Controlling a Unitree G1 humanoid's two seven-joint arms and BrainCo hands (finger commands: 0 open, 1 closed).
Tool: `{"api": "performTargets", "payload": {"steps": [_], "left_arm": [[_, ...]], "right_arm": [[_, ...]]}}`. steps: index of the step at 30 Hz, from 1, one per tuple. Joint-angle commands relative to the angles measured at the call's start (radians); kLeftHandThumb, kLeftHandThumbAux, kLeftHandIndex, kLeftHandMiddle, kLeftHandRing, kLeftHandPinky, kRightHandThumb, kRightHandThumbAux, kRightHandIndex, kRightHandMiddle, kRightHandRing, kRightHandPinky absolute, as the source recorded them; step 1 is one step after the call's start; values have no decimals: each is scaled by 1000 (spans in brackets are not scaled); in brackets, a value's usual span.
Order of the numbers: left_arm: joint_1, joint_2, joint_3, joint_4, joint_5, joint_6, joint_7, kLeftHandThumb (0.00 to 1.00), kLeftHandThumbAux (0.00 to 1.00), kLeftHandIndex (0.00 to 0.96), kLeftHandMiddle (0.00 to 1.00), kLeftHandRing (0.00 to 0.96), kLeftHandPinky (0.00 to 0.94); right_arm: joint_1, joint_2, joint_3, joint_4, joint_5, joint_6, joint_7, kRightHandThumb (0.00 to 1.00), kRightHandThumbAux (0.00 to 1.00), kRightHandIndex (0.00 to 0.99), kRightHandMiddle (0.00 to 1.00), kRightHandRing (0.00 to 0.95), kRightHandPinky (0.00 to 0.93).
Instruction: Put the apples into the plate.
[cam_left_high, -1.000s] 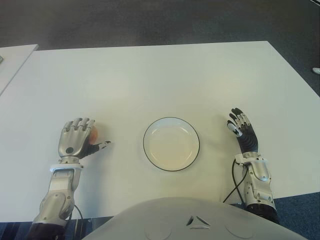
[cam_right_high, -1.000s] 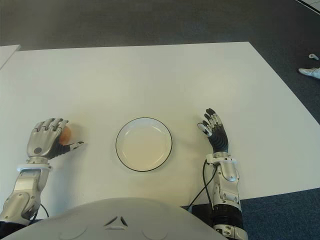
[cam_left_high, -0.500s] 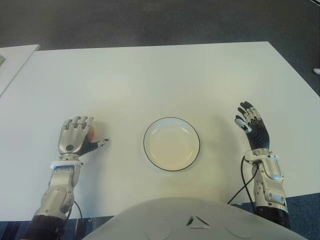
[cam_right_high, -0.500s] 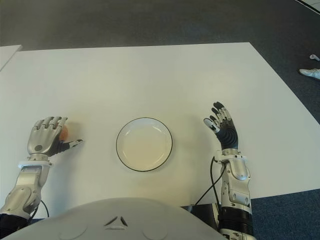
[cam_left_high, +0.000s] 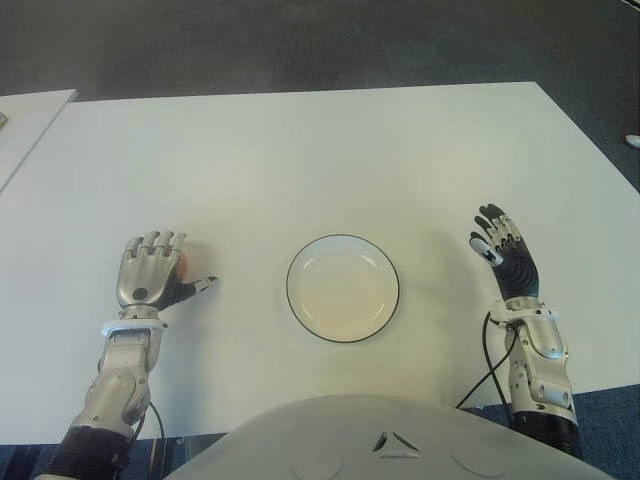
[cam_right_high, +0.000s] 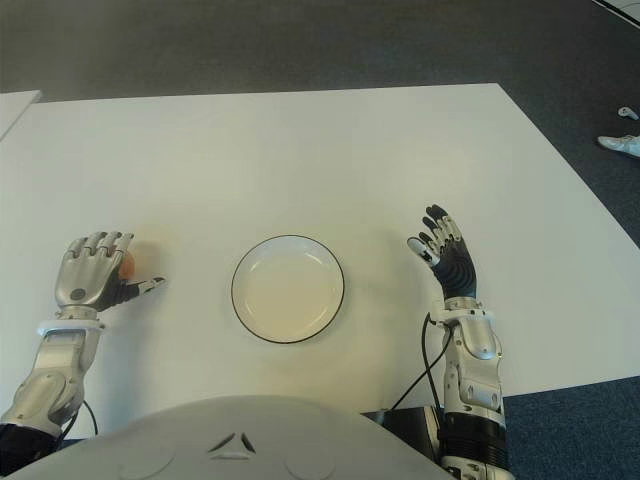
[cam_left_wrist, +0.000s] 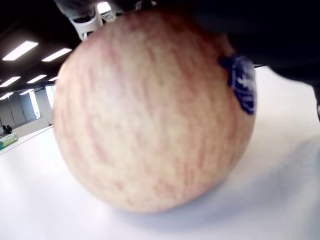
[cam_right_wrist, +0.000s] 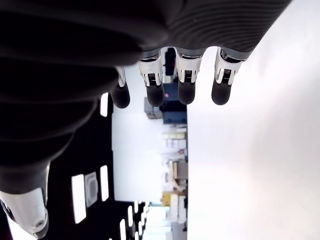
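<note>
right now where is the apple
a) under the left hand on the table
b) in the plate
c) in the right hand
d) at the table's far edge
a: the apple sits on the table under the left hand, left of the bare plate; the right hand is open and holds nothing.

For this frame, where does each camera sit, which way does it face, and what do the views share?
Left eye: on the head, looking down at the table; shows the plate, the left hand over the apple, the right hand right of the plate, and the torso.
Right eye: same scene, from slightly to the right.
Left wrist: under the left hand, close on the apple sitting on the table.
Right wrist: looks along the empty right hand's fingers.
Shared: both eyes and the left wrist show the apple.
</note>
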Motion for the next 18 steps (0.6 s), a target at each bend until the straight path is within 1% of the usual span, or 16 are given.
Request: {"api": "performTargets", "payload": {"steps": [1,5,10,13,15,18], "left_arm": [[16,3,-28,42,-20,6,-24,423,333,154,207,184,192],[12,10,-32,54,-23,9,-23,502,361,145,212,195,209],[7,22,-45,67,-13,22,-20,531,355,139,220,208,222],[8,28,-51,64,-11,30,-21,527,347,136,220,208,209],[17,36,-50,50,-8,36,-25,504,336,133,214,201,195],[54,56,-33,-12,-7,44,-45,475,321,128,205,190,185]], "right_arm": [[-26,15,-14,50,44,-40,29,183,641,96,57,13,8],[-39,19,-19,72,58,-63,44,170,664,103,57,12,7],[-49,19,-21,87,65,-75,55,153,685,105,53,10,5],[-52,14,-19,89,61,-69,57,146,691,103,49,6,1],[-52,11,-17,86,54,-64,55,136,692,97,41,3,0],[-51,13,-15,84,45,-68,49,128,695,95,36,0,0]]}}
